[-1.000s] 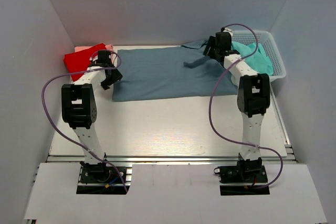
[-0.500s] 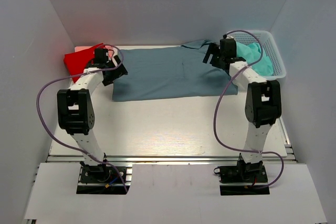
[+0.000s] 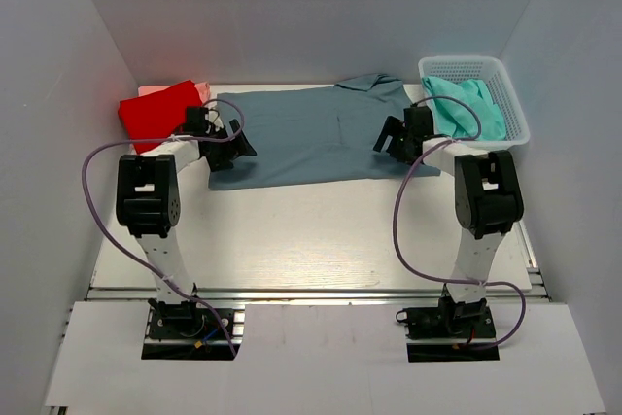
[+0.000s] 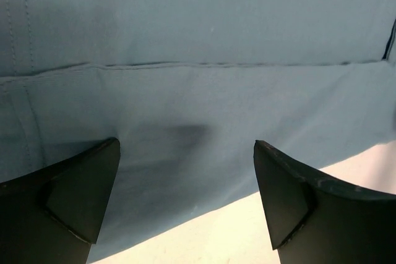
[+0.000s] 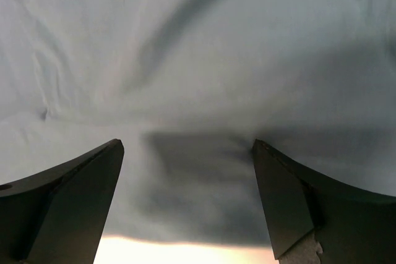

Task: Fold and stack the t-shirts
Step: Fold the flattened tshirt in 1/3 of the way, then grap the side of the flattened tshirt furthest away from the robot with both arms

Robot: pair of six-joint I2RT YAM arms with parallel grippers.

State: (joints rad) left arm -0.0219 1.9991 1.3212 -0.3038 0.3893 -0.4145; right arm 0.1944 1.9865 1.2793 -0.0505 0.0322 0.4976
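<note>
Blue-grey t-shirt (image 3: 311,138), spread flat at the back of the table (image 3: 311,230) between the red shirt (image 3: 155,114) and the basket (image 3: 517,114), looks soft, light and limp to us, so with left gripper (image 4: 185,153) and right gripper (image 5: 185,153) both wide and empty over its near edge, we would pinch there.

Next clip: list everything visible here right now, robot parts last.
Dusty blue-grey collared t-shirt: one, blue-grey, spread flat, far centre.
Folded red cloth shirt: one, red, far left corner.
Pink cloth shirt: one, pink, peeking out behind the red one.
White plastic mesh basket: one, white, far right.
Teal cloth shirt: one, teal, crumpled in the basket.
White table: one, white.
Left pincer: one, black, open above the blue-grey shirt's left end.
Right pincer: one, black, open above its right end.
</note>
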